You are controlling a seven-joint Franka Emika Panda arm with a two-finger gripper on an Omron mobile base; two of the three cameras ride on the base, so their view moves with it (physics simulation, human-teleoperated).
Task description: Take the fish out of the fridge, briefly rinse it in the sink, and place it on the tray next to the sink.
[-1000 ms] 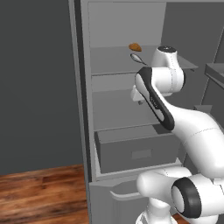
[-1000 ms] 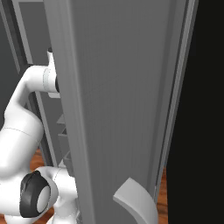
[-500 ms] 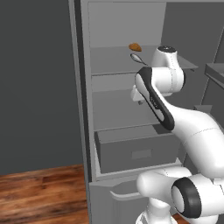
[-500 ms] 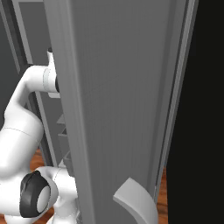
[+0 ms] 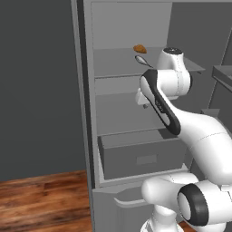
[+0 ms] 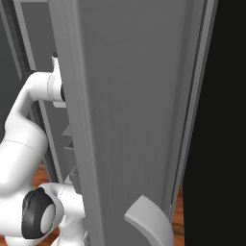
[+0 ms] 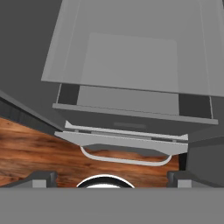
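Tool [image 7: 111,177] jaws stand wide apart and empty, looking down over your fridge [image 5: 131,113] drawer [image 7: 131,118]. Your fish [image 5: 141,59] lies on the upper shelf [image 5: 118,61], beside an orange-brown lump [image 5: 139,48].

You're looking into a home kitchen: a tall grey fridge [image 5: 131,90] stands open with pale grey shelves, a boxy grey drawer [image 5: 140,154] and food inside, on a warm wooden plank floor [image 5: 43,199].
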